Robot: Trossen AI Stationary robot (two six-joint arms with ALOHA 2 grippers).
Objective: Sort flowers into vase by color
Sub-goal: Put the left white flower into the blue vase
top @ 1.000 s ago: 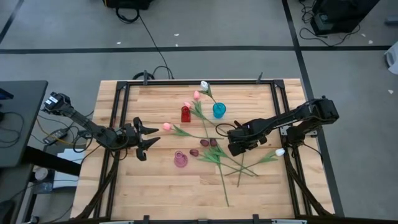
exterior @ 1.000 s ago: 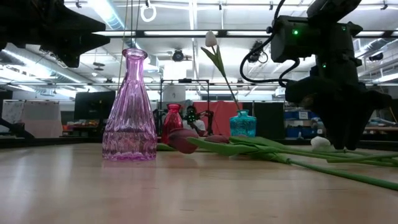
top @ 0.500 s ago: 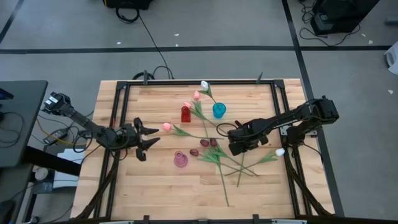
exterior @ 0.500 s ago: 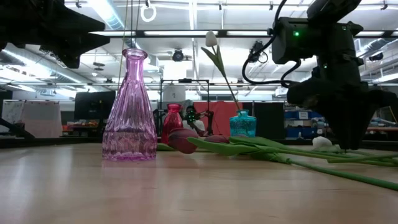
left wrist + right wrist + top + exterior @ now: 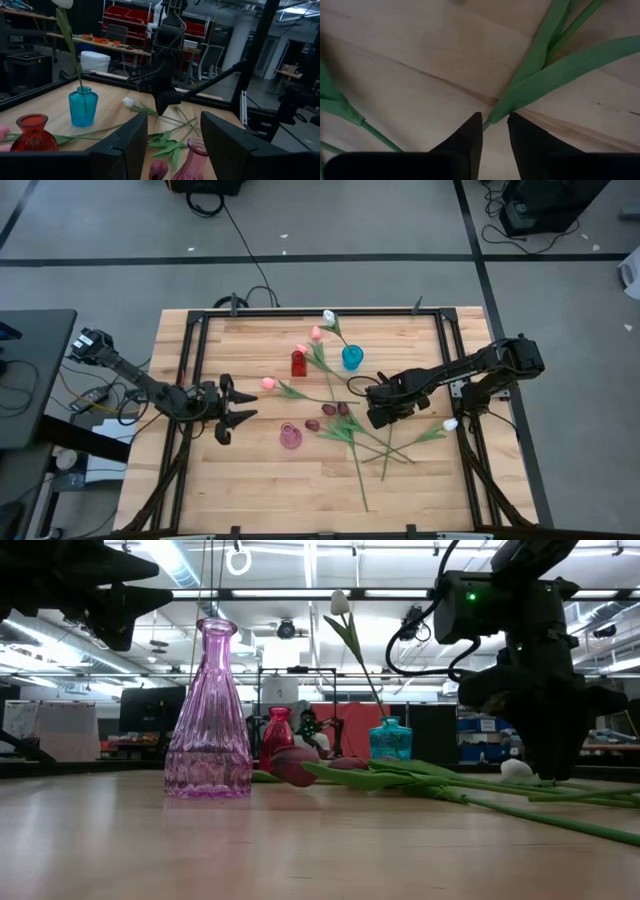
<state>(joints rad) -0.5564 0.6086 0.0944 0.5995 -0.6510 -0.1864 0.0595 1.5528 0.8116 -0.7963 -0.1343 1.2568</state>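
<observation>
Artificial tulips lie in a loose heap mid-table: maroon heads [image 5: 329, 410], pink ones [image 5: 268, 384] and a white one [image 5: 451, 423], with their green stems [image 5: 360, 450] crossing. One white tulip [image 5: 328, 316] stands in the blue vase [image 5: 352, 357]. The red vase [image 5: 298, 363] and pink vase [image 5: 290, 437] stand nearby. My right gripper [image 5: 378, 418] points down over the heap. It is open by a narrow gap, with a green stem [image 5: 492, 116] between its fingertips [image 5: 470, 137]. My left gripper [image 5: 238, 410] hovers open, left of the pink vase.
The black frame rails [image 5: 196, 370] run along the table's left, far and right sides. The near part of the wooden top [image 5: 280, 485] holds only stem ends. In the low view the pink vase [image 5: 209, 710] stands in front, with the heap [image 5: 400, 778] behind it.
My left gripper has shifted a little toward the table's near edge and turned slightly, staying open. The flowers and vases have kept their places.
</observation>
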